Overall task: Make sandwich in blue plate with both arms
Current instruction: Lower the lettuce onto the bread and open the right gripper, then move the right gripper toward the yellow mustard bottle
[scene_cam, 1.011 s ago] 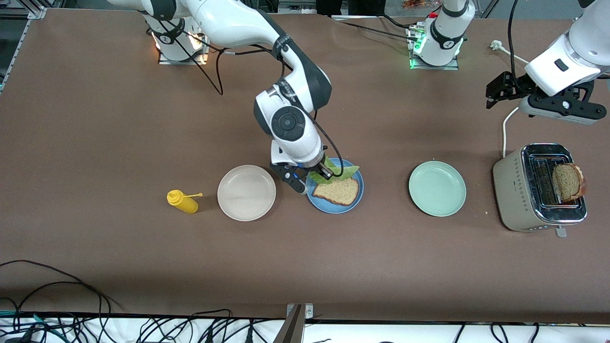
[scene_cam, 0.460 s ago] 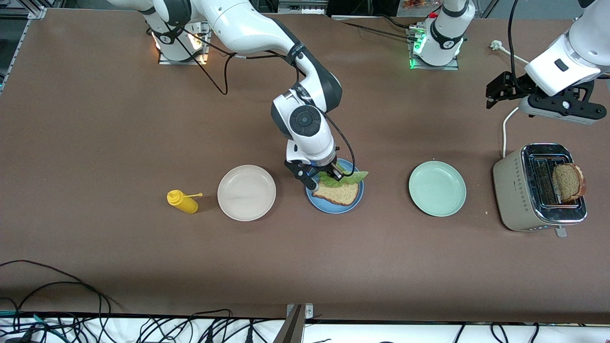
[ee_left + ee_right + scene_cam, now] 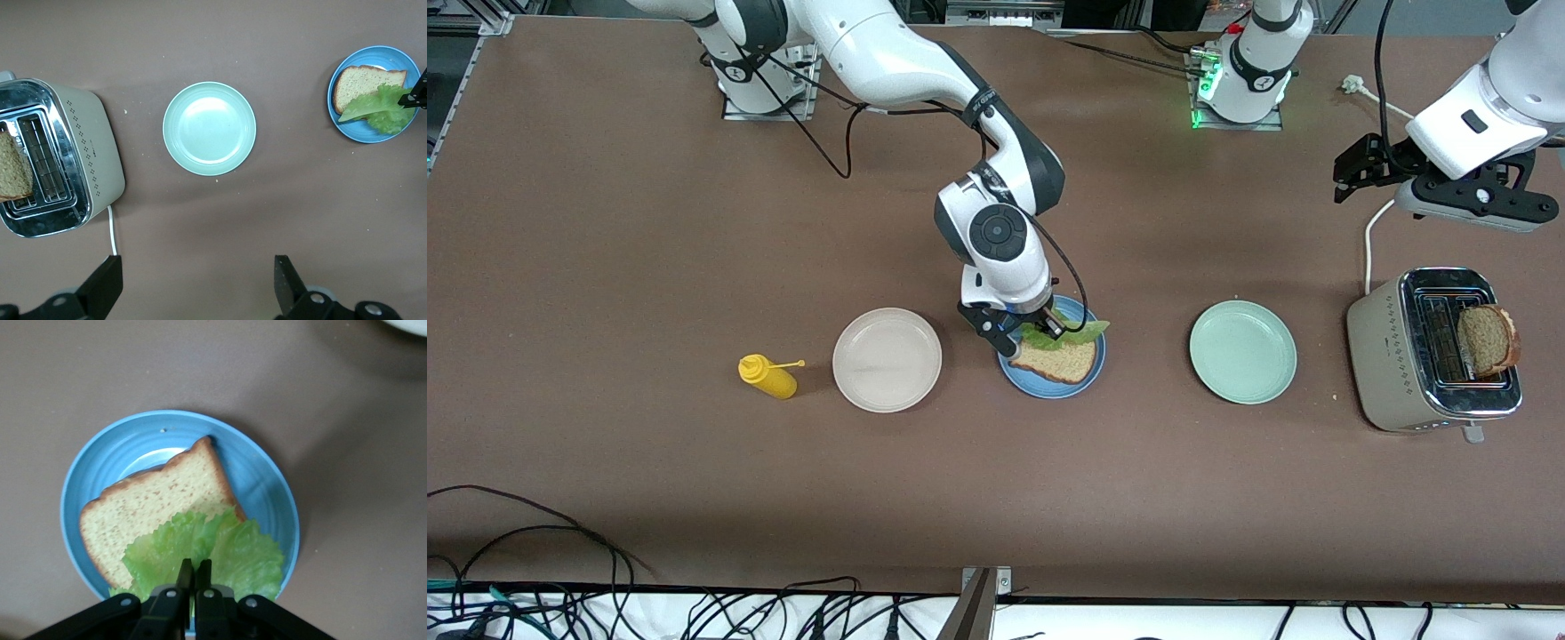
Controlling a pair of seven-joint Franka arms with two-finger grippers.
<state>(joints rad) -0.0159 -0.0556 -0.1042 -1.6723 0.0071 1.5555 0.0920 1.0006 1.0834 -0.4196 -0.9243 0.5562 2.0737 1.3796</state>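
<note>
The blue plate (image 3: 1051, 391) lies mid-table and holds one brown bread slice (image 3: 1060, 359). My right gripper (image 3: 1042, 330) is shut on a ruffled green lettuce leaf (image 3: 1080, 332) and holds it low over the plate, partly over the bread. In the right wrist view the gripper (image 3: 195, 576) pinches the lettuce (image 3: 230, 550) above the bread (image 3: 160, 510) and plate (image 3: 270, 487). A second bread slice (image 3: 1487, 340) stands in the toaster (image 3: 1396, 356). My left gripper (image 3: 1352, 171) is open and empty, waiting in the air over the table by the toaster; its own view shows it too (image 3: 193, 292).
A pale mint-green plate (image 3: 1242, 352) lies between the blue plate and the toaster. A cream-white plate (image 3: 887, 359) and a yellow squeeze bottle (image 3: 767, 376) lie toward the right arm's end. The toaster's white cable (image 3: 1371, 233) runs on the table.
My right gripper has lowered the lettuce and shifted it a little toward the left arm's end, over the blue plate and bread, and is still moving. The left arm has not moved.
</note>
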